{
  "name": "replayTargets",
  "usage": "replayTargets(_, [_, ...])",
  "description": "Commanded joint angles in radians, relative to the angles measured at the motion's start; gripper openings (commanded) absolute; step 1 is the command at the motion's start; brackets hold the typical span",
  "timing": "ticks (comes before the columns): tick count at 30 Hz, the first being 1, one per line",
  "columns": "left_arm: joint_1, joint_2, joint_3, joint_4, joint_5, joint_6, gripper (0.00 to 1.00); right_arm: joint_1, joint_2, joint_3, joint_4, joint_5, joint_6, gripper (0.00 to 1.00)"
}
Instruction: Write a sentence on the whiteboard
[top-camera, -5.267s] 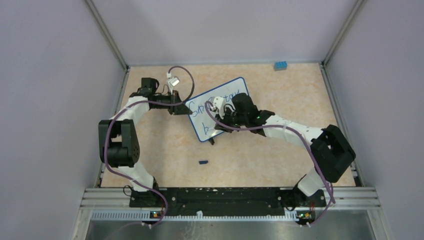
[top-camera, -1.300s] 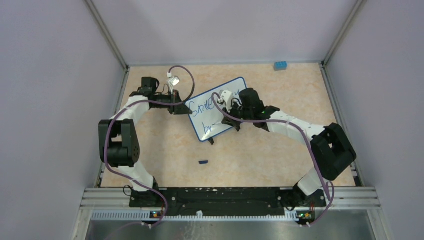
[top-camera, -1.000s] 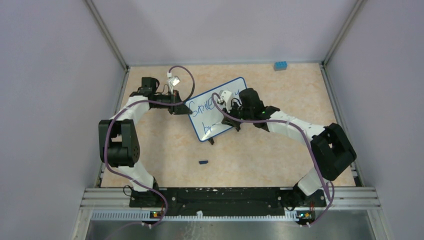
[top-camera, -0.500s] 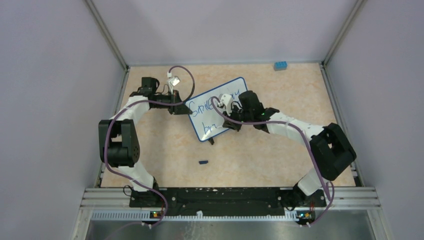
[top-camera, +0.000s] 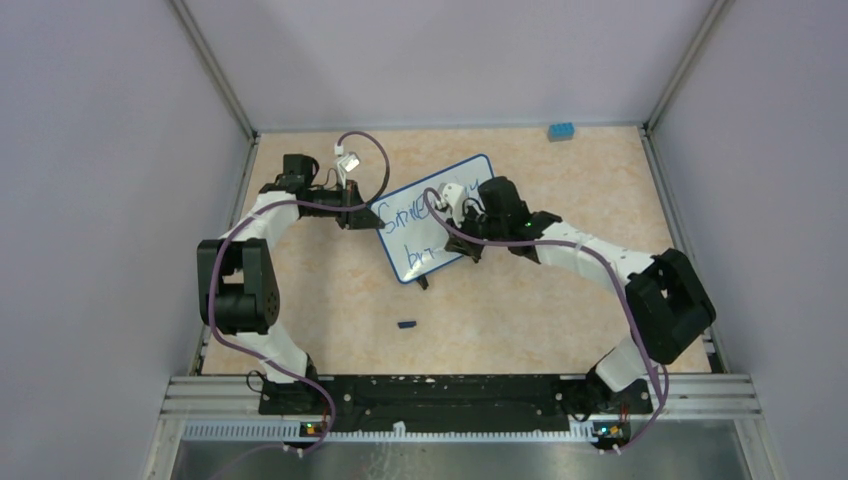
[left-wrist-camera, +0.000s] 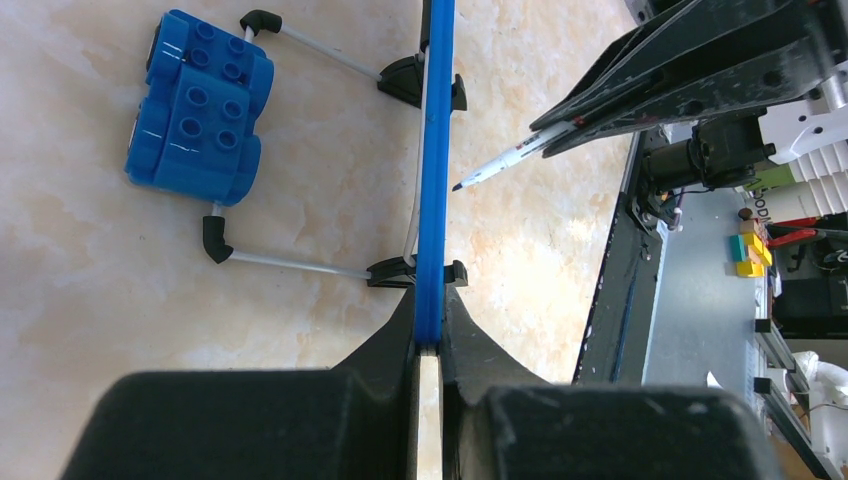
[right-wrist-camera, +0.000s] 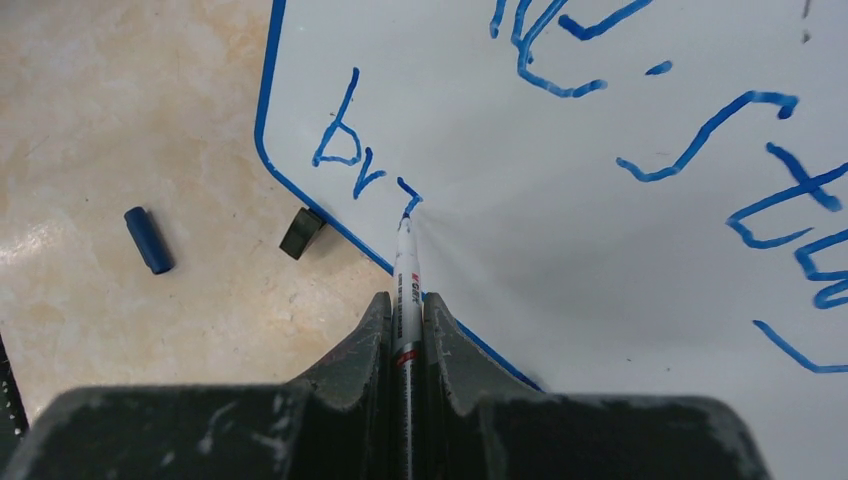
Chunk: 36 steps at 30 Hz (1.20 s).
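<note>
The whiteboard (top-camera: 475, 168) stands in the middle of the worktop (top-camera: 500, 310), a little toward the far side, and it is turned at an angle to the edges. It rests on small black feet (left-wrist-camera: 415, 272), and thin wire legs go out from them on the back side.

The sentence (right-wrist-camera: 335, 118) is in blue marker. In the right wrist view the lower line reads "br", followed by one short stroke. Parts of the upper line show above it, but I cannot read them fully there. In the top view the first word looks like "Smile"; the rest is hidden by the right arm (top-camera: 580, 255).

The marker (right-wrist-camera: 406, 270) has its tip at the end of that short stroke, on the white surface near the lower left corner of the board. The right fingers (right-wrist-camera: 360, 345) are clamped together on the marker body.

The left fingers (left-wrist-camera: 380, 350) are pressed on the blue frame of the board, one on each face, at its left edge.

A blue marker cap (right-wrist-camera: 148, 240) lies on the worktop, near the board's lower corner but apart from it. A blue toy brick (top-camera: 560, 131) lies near the far edge, well apart from the board.
</note>
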<state>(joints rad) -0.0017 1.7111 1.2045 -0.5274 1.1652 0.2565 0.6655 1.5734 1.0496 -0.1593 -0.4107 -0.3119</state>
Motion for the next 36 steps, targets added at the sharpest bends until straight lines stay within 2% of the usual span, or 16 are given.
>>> replayTargets(1, [-0.013, 0.006, 0.021, -0.015, -0.009, 0.029, 0.0, 0.005, -0.048, 0.089, 0.032, -0.017, 0.016, 0.0])
replayTargets(18, [-0.011, 0.01, 0.029, -0.027, -0.01, 0.04, 0.0, 0.006, 0.05, 0.096, 0.056, 0.029, 0.005, 0.0])
replayTargets(36, [-0.011, 0.006, 0.022, -0.023, -0.013, 0.044, 0.0, -0.026, -0.083, 0.05, -0.014, -0.074, 0.031, 0.0])
